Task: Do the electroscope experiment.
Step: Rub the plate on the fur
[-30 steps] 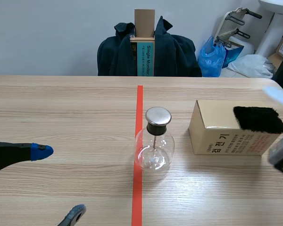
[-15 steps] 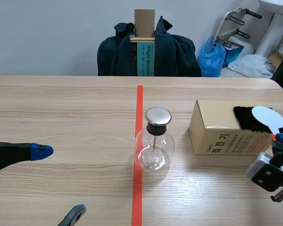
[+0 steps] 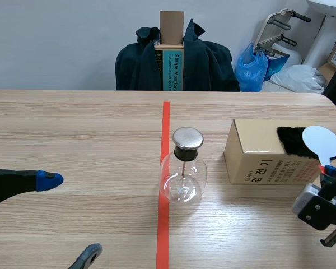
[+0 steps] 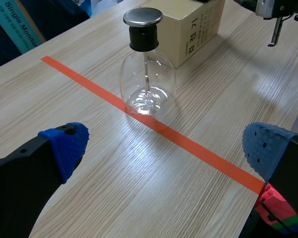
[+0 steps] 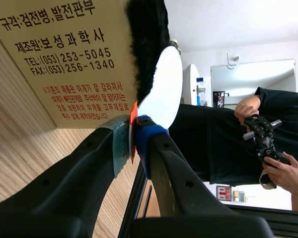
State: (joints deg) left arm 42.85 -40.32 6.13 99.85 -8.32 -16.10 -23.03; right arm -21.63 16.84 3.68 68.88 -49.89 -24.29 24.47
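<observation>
The electroscope flask [image 3: 182,179] stands on the red line [image 3: 166,120], a thin rod [image 3: 183,167] hanging inside under its metal cap [image 3: 188,137], the cardboard box [image 3: 257,159] with black fur [image 3: 293,141] on top is right of it, my left gripper [image 3: 70,217] hangs wide open low at the left, and my right gripper [image 5: 134,143] pinches the white disc [image 3: 321,142] by its handle near the box's right end.
</observation>
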